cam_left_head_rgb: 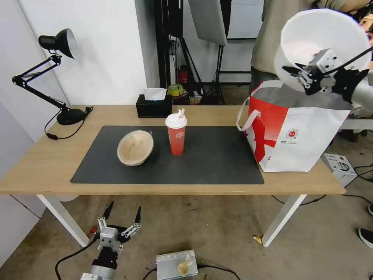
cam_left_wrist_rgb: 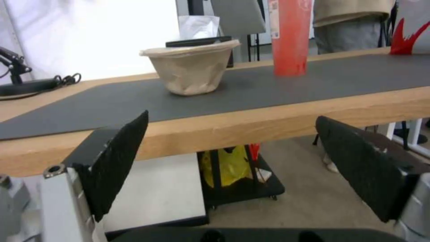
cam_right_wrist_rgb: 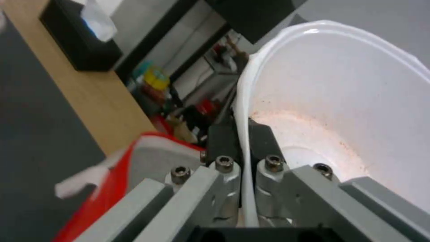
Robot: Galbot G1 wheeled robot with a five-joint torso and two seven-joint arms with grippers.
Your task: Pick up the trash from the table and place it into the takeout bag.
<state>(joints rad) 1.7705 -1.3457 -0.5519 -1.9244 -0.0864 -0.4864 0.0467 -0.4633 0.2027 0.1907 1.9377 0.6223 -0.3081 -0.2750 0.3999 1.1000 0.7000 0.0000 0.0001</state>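
One white bowl [cam_left_head_rgb: 316,37] is hanging tilted above the open takeout bag [cam_left_head_rgb: 295,132], the right tool [cam_left_head_rgb: 307,77] pinching its thin rim; it is looking light, bendy and greasy, so the rim is the place to hold. The left tool [cam_left_head_rgb: 120,219] is waiting released below the counter [cam_left_head_rgb: 46,163], where the beige bowl [cam_left_head_rgb: 135,147] and red cup [cam_left_head_rgb: 176,134] are standing on a dark mat [cam_left_head_rgb: 210,163].

Left gripper [cam_left_wrist_rgb: 233,161] below the table [cam_left_wrist_rgb: 277,117] edge, fingers spread wide.
On the dark grey mat [cam_left_wrist_rgb: 313,80] stand the beige paper-pulp bowl [cam_left_wrist_rgb: 190,70] and, apart from it, the red cup [cam_left_wrist_rgb: 290,37]; a black tissue box [cam_left_wrist_rgb: 199,42] shows behind the bowl, and a red-and-white corner of the takeout bag [cam_left_wrist_rgb: 410,40] sits at the far edge.
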